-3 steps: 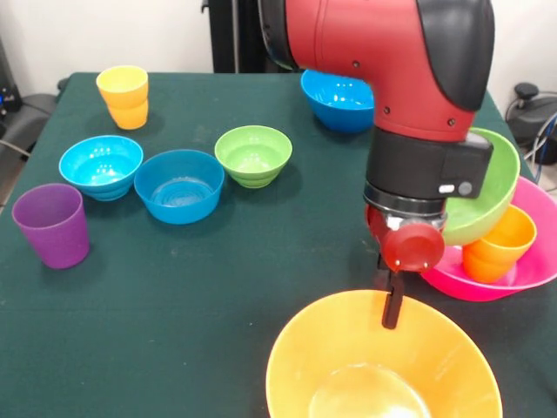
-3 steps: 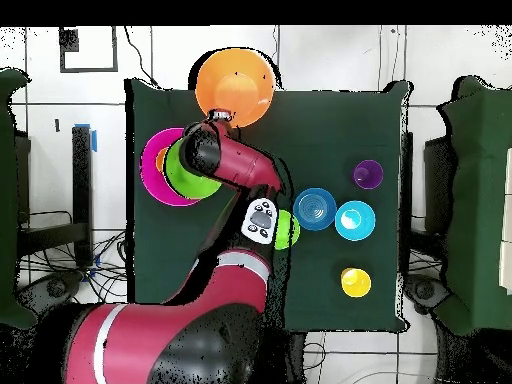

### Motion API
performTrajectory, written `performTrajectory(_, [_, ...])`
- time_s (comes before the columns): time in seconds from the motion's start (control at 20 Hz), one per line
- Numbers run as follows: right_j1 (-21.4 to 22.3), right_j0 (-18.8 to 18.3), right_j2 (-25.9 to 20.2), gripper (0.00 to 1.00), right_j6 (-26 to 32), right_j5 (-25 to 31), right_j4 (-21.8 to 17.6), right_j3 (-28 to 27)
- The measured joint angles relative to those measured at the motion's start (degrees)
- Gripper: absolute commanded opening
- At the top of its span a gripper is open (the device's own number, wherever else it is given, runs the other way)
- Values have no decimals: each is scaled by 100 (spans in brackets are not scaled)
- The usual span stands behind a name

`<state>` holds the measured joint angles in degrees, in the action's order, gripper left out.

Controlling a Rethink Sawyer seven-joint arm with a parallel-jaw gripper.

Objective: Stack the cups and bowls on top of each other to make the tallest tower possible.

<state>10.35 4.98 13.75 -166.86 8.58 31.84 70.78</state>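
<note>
My gripper (image 1: pixel 393 305) is shut on the far rim of the large orange bowl (image 1: pixel 383 370), with one dark finger showing inside the rim. From overhead the orange bowl (image 2: pixel 235 85) reaches past the table's edge, with the gripper (image 2: pixel 218 118) at its rim. Right beside it stands the tower: a large pink bowl (image 1: pixel 533 277) holds an orange cup (image 1: pixel 500 244), and a green bowl (image 1: pixel 492 187) leans tilted on the cup. In the overhead view my arm covers part of the pink bowl (image 2: pixel 150 165) and the green bowl (image 2: pixel 180 175).
On the green table (image 1: pixel 218 287) stand a purple cup (image 1: pixel 52 225), a cyan bowl (image 1: pixel 101 165), a blue bowl (image 1: pixel 179 185), a small green bowl (image 1: pixel 253 155) and another blue bowl (image 1: pixel 338 100). A yellow cup (image 1: pixel 123 87) stands there too.
</note>
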Motion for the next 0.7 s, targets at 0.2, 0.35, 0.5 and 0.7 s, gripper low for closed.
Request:
performTrajectory(0.2, [-90, 52, 0, 100, 0, -149, 165, 34])
performTrajectory(0.35, [-117, 51, 1, 100, 0, -169, 213, 55])
performTrajectory(0.5, [-134, 70, 36, 100, 0, -170, 275, 60])
performTrajectory(0.7, [-126, 136, 181, 0, 0, -180, 379, 31])
